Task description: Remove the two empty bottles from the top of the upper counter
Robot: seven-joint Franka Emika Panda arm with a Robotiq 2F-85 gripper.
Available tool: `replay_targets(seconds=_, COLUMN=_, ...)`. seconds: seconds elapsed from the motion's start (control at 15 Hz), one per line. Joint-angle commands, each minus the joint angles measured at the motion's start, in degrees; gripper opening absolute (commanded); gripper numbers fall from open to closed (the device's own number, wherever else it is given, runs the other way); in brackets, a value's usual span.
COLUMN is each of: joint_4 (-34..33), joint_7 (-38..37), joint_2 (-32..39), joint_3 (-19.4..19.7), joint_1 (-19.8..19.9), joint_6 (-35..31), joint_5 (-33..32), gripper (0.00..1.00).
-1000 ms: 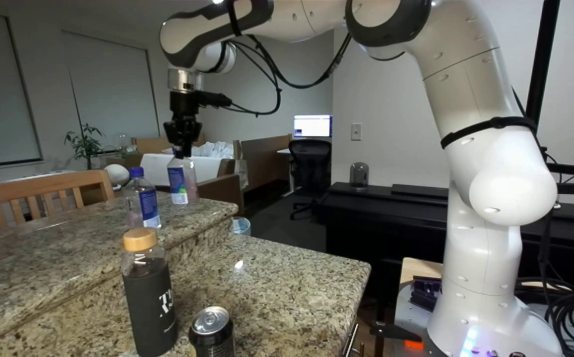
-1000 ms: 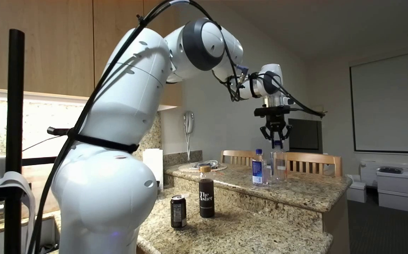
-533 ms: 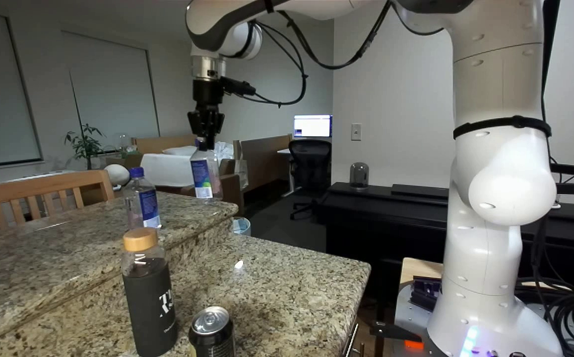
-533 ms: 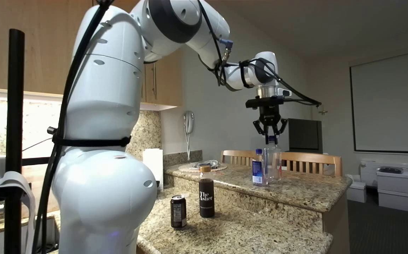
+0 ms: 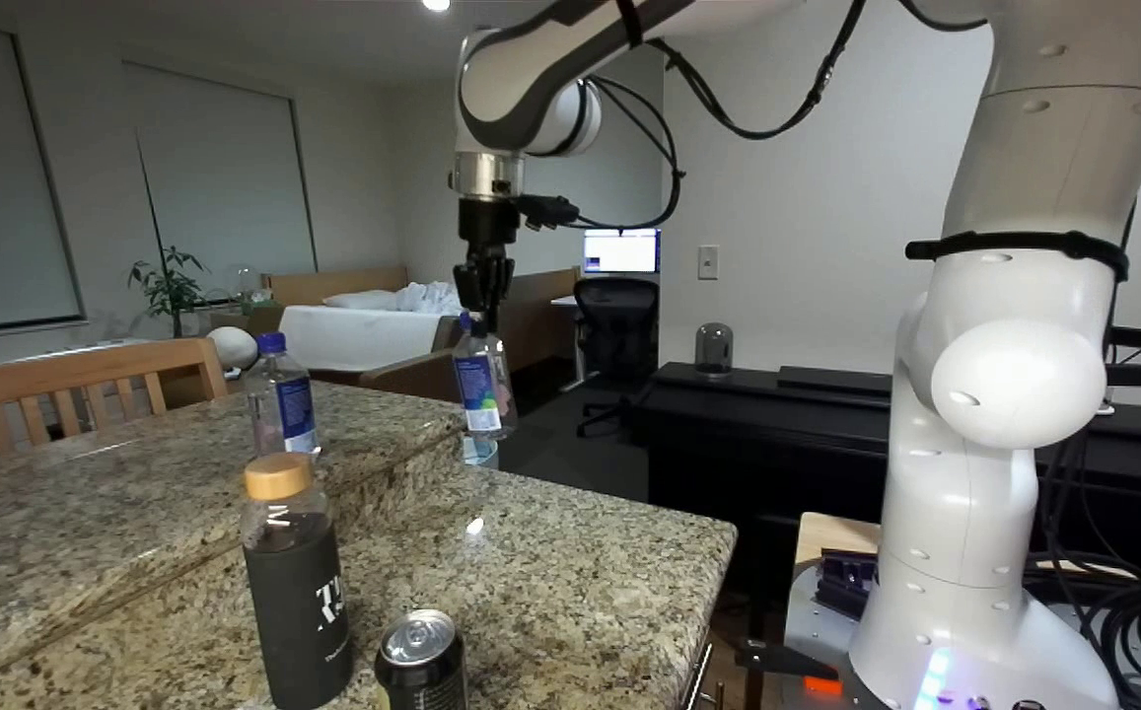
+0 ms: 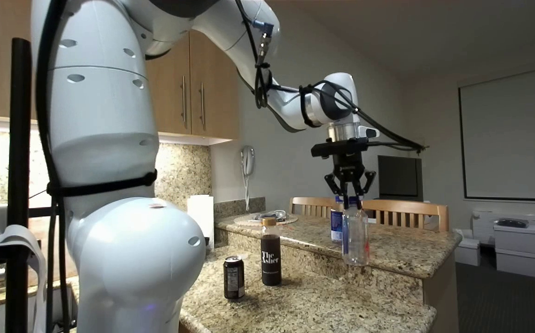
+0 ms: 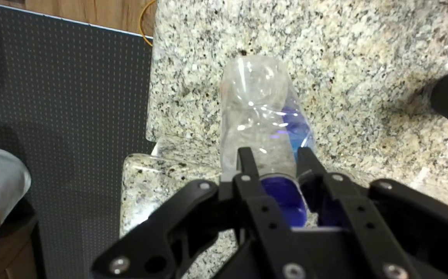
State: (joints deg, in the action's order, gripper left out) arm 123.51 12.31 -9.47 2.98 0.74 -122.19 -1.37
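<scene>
The hand (image 7: pixel 276 159) grips one clear bottle (image 5: pixel 480 390) by its capped neck, in the air over the lower counter (image 5: pixel 550 562), just beside the upper counter (image 5: pixel 116 493), where the other bottle (image 5: pixel 295 406) stands upright near the edge.

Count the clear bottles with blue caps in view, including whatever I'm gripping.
2: the held bottle, gripped near its cap by the pincer, and the standing bottle, upright on the upper counter. I see no others, though more could be hidden from these views.
</scene>
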Motion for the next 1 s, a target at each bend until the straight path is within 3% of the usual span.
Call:
replay_targets(seconds=0.0, joint_4=14.71, joint_7=4.05, joint_2=-7.55, joint_3=1.64, joint_1=0.66, joint_6=-10.74, joint_5=0.60, gripper=0.14)
replay_targets(seconds=0.33, joint_4=26.03, joint_7=3.19, joint_2=-10.38, joint_3=4.10, joint_1=1.09, joint_6=-22.14, joint_5=-0.08, gripper=0.14)
replay_targets(seconds=0.93, joint_4=28.03, joint_7=2.02, joint_2=-9.81, joint_3=5.41, joint_1=0.88, joint_6=-22.55, joint_5=0.87, gripper=0.14)
